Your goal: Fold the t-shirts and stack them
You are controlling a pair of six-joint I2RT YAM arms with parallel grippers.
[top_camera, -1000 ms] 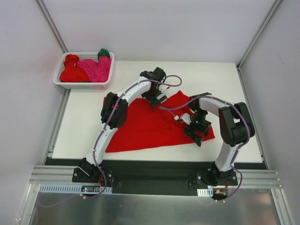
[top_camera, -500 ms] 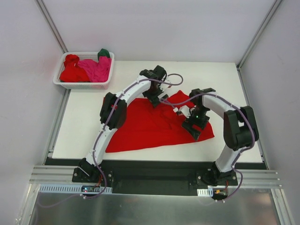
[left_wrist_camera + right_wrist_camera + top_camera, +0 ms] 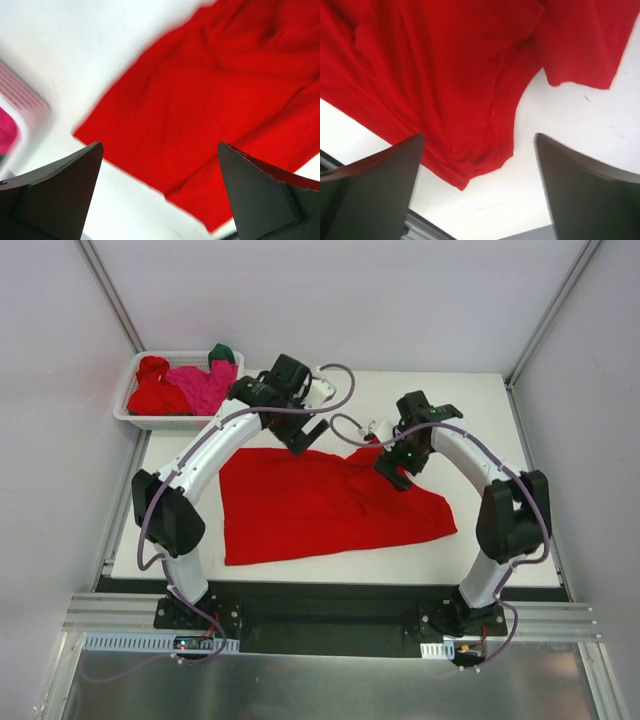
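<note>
Top view, red t-shirt (image 3: 330, 505) spread rumpled on the white counter (image 3: 480, 410), other t-shirts (image 3: 185, 388) (red, pink, green) heaped in the far-left basket (image 3: 135, 418), left wrist view, left hand (image 3: 160, 145) spread above the shirt's edge, right wrist view, right hand (image 3: 479, 137) spread over creased red cloth, both empty.

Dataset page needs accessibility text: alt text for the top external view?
A bright red cloth t-shirt lies spread on the white table, with the left gripper and right gripper both open and empty above its far edge. At the far left corner, a white plastic lattice basket holds a crumpled red shirt, a magenta-pink shirt and a dark green shirt.
</note>
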